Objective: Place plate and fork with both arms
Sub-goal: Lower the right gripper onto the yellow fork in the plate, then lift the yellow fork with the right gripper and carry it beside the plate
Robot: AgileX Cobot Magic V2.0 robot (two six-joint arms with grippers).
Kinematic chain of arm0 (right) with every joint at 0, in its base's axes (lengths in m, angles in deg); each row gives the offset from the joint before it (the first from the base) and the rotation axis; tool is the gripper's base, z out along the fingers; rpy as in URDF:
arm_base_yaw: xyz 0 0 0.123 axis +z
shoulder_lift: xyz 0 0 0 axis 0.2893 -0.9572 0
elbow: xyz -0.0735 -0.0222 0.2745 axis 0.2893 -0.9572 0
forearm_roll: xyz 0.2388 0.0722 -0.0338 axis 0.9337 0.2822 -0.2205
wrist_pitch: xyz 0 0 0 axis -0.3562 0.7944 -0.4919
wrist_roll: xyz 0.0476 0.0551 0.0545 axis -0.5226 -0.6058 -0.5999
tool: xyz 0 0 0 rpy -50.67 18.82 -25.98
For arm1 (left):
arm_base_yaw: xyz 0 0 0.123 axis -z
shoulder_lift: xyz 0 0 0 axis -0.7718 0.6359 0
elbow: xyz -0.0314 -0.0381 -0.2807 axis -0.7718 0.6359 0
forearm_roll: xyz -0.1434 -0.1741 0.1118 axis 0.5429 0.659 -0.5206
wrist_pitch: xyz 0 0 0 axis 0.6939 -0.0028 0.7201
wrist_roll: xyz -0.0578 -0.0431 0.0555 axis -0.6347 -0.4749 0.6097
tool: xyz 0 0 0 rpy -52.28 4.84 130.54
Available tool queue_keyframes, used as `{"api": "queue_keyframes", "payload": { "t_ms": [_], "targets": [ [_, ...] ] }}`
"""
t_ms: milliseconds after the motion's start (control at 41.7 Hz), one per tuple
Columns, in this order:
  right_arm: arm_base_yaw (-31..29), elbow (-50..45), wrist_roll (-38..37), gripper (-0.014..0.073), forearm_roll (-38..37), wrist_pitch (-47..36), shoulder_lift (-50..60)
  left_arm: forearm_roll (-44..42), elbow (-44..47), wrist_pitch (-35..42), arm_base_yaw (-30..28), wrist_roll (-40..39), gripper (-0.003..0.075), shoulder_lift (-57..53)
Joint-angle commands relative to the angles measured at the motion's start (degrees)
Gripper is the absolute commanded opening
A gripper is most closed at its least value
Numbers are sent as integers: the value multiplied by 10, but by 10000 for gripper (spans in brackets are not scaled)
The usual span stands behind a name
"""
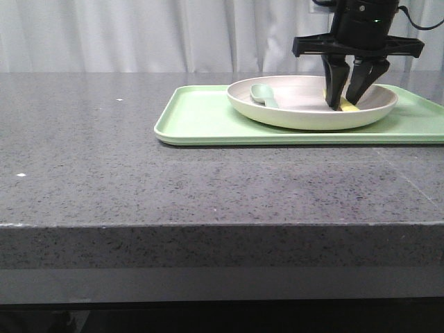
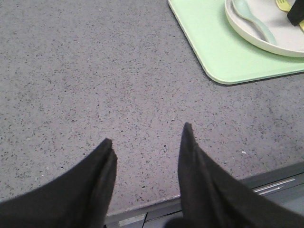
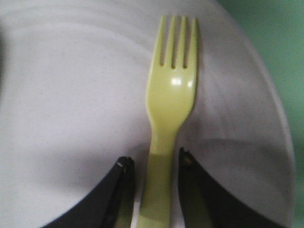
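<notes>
The off-white plate (image 1: 277,114) sits on the light-green tray (image 1: 201,118) at the back right. The pale-yellow fork (image 1: 351,107) lies in the plate's right part. My right gripper (image 1: 343,104) reaches down into the plate. In the right wrist view the fork (image 3: 171,95) lies flat on the plate (image 3: 71,95), and the right gripper (image 3: 154,161) is open astride its handle with a small gap on each side. My left gripper (image 2: 148,134) is open and empty over bare table near the front edge. It is out of the front view. The plate (image 2: 285,28) and fork (image 2: 283,4) show far off in the left wrist view.
A pale green-grey spoon (image 1: 263,95) lies in the plate's left part and also shows in the left wrist view (image 2: 254,19). The tray (image 2: 213,42) has a raised rim. The grey speckled table (image 1: 104,159) runs to a front edge. White curtains hang behind.
</notes>
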Motion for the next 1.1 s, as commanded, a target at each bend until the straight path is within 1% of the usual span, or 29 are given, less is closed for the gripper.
{"api": "queue_keyframes", "payload": {
  "t_ms": [0,72,168,288,456,624,743,959,1079],
  "targets": [
    [-5,14,0,206,-7,-10,25,2,-16,40,0,-1,316,3],
    [-5,14,0,153,-7,-6,26,2,-16,40,0,-1,316,3],
    [-5,16,0,118,-7,-4,29,2,-16,40,0,-1,316,3],
    [-5,25,0,117,-7,15,40,2,-16,40,0,-1,316,3],
    [-5,53,1,117,-7,68,65,2,-16,40,0,-1,316,3],
    [-11,60,34,117,-37,126,104,2,-16,40,0,-1,316,3],
    [-31,48,38,117,-64,130,130,0,-16,40,0,-1,316,3],
    [-89,16,38,117,-55,129,144,0,-16,40,0,-1,316,3],
    [-113,-19,38,117,-40,108,144,0,-16,39,0,-1,316,3]
  ]
}}
